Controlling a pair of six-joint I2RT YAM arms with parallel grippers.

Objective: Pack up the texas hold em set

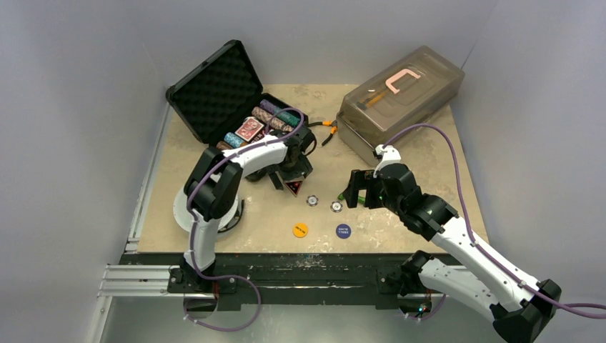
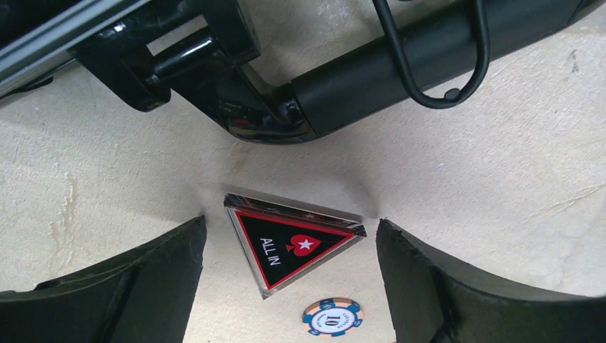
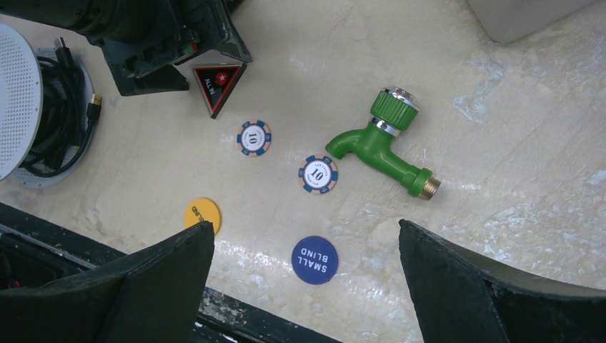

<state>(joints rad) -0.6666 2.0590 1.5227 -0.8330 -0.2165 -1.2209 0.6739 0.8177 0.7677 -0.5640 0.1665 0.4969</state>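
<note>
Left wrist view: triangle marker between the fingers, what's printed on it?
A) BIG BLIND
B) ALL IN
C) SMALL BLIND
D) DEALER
B: the triangle marker, lying flat on the table between the open fingers of the left gripper, reads ALL IN beside a red spade with a white star.

Glossy triangle marker [image 2: 296, 246], foam lining [image 1: 214, 93], shiny plastic faucet [image 3: 379, 146], rough table [image 1: 264, 221]

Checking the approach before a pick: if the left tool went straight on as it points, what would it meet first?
Probably the ALL IN triangle marker, lying between its open fingers; depth is unclear.
</note>
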